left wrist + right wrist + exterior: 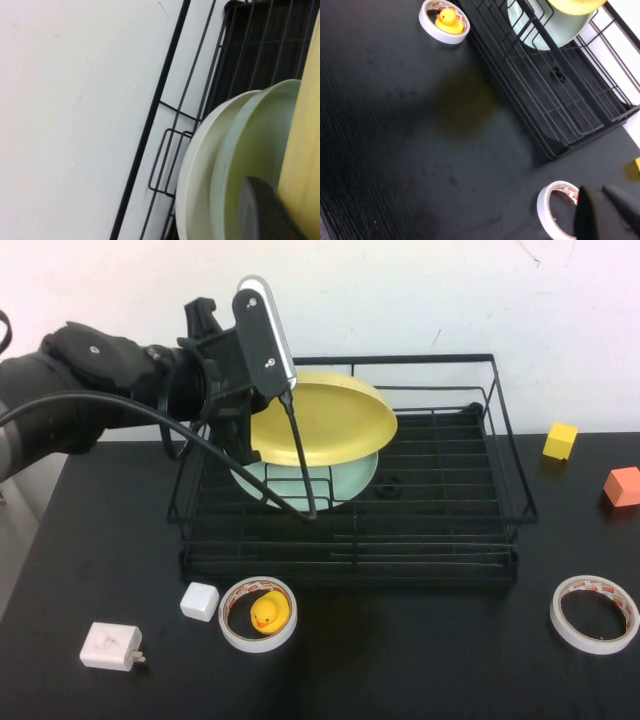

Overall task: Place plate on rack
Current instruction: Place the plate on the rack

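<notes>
Yellow plate point(330, 420) pinched at its rim by the left gripper point(243, 430) above the rack point(505, 455), mint-green plate point(345, 480) beneath; right gripper point(605, 212) closed over the tape roll point(555, 210).

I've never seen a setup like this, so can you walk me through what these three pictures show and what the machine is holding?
This is a two-armed robot at a black table. One picture looks down from above; the other two come from cameras on each wrist. The left end effector, over the rack's left side, grips the yellow plate by its edge, tilted above the black wire rack. A mint plate and a white plate already stand inside. The right end effector hovers well above the table, near a tape roll. A second roll rings a rubber duck.
</notes>
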`<state>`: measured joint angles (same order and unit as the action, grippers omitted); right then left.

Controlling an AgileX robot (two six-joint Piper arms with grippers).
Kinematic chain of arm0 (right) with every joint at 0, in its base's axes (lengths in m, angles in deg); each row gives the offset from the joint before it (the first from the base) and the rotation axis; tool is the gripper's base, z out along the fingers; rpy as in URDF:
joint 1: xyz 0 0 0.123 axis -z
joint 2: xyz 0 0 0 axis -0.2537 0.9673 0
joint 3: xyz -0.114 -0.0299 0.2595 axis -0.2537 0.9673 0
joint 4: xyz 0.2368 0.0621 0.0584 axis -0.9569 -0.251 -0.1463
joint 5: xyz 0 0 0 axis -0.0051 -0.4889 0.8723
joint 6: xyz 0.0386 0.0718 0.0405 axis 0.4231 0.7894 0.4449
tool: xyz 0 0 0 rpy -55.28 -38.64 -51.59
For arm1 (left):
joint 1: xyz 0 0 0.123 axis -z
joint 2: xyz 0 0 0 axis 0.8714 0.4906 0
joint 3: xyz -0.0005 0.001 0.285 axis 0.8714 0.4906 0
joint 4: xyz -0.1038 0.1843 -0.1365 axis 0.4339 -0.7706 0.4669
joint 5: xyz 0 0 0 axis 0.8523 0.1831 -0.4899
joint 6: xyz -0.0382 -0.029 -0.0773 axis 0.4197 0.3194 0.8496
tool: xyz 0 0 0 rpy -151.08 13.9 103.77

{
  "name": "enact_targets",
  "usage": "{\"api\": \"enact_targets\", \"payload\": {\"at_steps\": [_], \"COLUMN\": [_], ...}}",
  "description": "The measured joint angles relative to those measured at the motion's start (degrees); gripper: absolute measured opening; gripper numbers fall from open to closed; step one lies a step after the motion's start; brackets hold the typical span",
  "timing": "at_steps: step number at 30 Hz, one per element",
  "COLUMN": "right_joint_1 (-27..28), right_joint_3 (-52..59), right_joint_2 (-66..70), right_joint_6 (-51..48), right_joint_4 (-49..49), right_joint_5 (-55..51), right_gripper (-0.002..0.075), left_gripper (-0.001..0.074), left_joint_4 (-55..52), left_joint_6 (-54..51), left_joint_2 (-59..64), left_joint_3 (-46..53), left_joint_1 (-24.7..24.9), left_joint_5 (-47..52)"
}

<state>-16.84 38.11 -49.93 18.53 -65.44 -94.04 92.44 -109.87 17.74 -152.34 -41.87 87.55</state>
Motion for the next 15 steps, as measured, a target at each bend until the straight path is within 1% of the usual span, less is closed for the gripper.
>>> {"api": "enact_targets", "payload": {"at_steps": [13, 15], "right_joint_1": [0.00, 0.00], "right_joint_3": [0.00, 0.00], "right_joint_2": [0.00, 0.00], "right_joint_6": [0.10, 0.10], "right_joint_4": [0.12, 0.12], "right_joint_5": [0.00, 0.00], "right_gripper": [0.0000, 0.0000], "left_gripper": [0.0082, 0.0091], "left_joint_4": [1.82, 2.67], "left_joint_6": [0.08, 0.08], "left_joint_2": [4.17, 4.43], "left_joint_3": [0.00, 0.00], "left_joint_1": [0.00, 0.00], "left_joint_5": [-2.17, -2.71]}}
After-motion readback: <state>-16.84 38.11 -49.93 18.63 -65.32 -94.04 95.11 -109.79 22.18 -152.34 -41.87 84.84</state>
